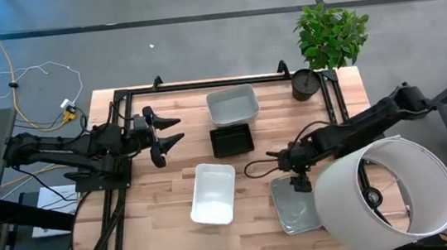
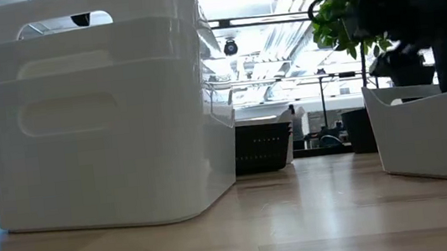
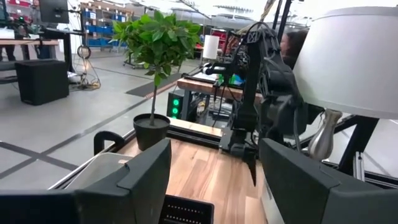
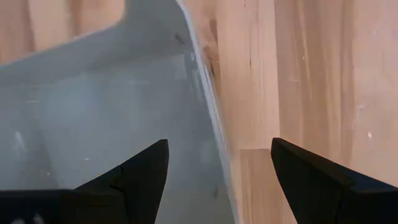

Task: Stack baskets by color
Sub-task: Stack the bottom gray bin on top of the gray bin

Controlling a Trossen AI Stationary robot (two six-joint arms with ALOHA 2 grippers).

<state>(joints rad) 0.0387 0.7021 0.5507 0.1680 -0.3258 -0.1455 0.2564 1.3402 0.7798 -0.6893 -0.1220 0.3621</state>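
A white basket [image 1: 212,193] rests on its base at the table's middle front. A black basket [image 1: 232,140] stands behind it, and a pale grey basket [image 1: 232,105] stands farther back. A clear grey basket [image 1: 297,209] sits at the front right, partly under the lampshade. My right gripper [image 1: 301,187] points steeply down, open, over this basket's far end. In the right wrist view one finger [image 4: 140,171] is over the basket's inside and the other [image 4: 311,168] over the bare table, with the rim [image 4: 211,118] between them, untouched. My left gripper [image 1: 176,129] hovers open and level at the table's left.
A big white lampshade [image 1: 389,195] lies at the front right and overhangs the clear grey basket. A black pot [image 1: 306,84] with a green plant [image 1: 330,35] stands at the far right corner. A black frame [image 1: 219,81] runs along the far edge. Bare wood lies between the baskets.
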